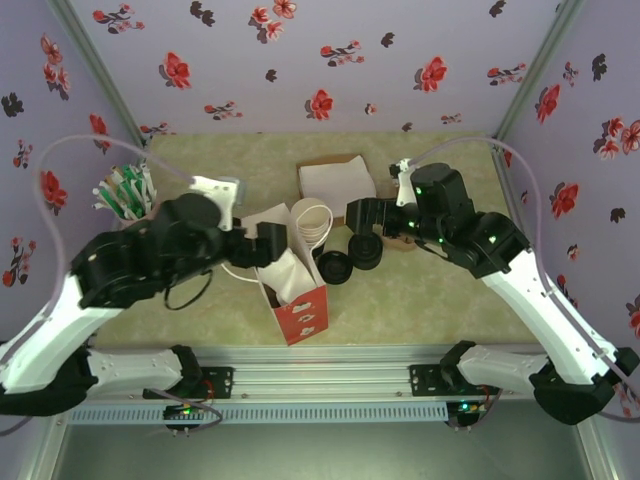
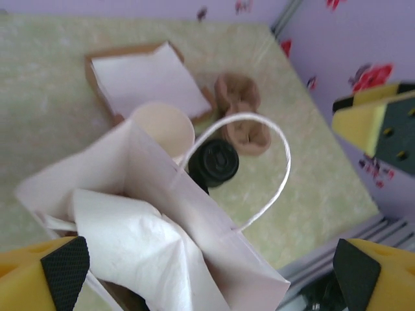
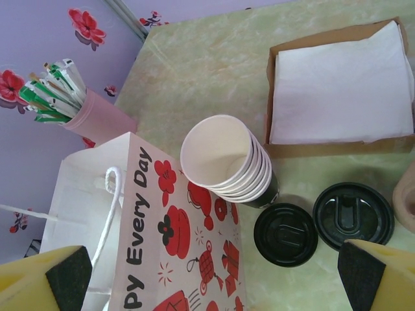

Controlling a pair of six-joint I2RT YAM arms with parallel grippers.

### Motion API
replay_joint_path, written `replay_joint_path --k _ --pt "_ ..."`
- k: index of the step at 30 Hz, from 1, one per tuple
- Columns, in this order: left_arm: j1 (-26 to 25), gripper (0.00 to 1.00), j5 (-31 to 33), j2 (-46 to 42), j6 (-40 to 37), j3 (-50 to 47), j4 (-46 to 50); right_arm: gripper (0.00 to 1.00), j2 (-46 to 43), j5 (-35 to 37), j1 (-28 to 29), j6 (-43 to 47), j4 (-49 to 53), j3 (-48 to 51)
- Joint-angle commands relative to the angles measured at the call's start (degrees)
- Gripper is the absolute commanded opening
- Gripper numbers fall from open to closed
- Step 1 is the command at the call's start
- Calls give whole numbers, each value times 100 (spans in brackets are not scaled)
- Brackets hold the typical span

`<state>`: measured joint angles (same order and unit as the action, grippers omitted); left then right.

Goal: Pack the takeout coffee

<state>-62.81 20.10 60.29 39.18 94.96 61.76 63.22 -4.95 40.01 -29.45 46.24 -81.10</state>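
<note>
A white paper bag (image 1: pixel 297 292) printed in red stands open at the table's middle front, with crumpled white paper (image 2: pixel 130 243) inside. My left gripper (image 2: pixel 211 278) hangs open just above the bag's mouth (image 2: pixel 139 162). The nested stack of cups (image 3: pixel 227 159) leans against the bag's far side. Two round black lids (image 3: pixel 285 234) (image 3: pixel 353 216) lie to its right. The nearer lid (image 2: pixel 214 161) seems to sit on a dark wall, so it may cap the takeout coffee; I cannot tell. My right gripper (image 3: pixel 214 278) is open above the black lids, holding nothing.
A brown box of white napkins (image 3: pixel 340 87) sits at the back middle. A pink holder of green-and-white sticks (image 3: pixel 97 118) stands at the back left. A brown cup carrier lies right of the lids. The metal rail (image 1: pixel 320 375) runs along the front edge.
</note>
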Motion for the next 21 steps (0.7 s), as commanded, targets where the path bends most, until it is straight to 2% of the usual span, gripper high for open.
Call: replay_joint_path --k 1,7,12,17,21 --pt "-43 99 702 -514 -84 -232 -68 99 -291 328 -41 172 -130 151" --pt "-42 99 1416 -1564 383 -717 545 99 -696 1016 -41 221 1 520" --pt "-43 99 1685 -1938 1093 -1151 1453 99 -810 1146 -46 238 56 889" --pt "-39 86 1641 -2340 1974 -2025 1923 99 -796 1114 -46 181 -19 1317" --pt "-39 77 1380 -2785 2348 -3005 1408 99 -797 1161 -55 160 -131 1627"
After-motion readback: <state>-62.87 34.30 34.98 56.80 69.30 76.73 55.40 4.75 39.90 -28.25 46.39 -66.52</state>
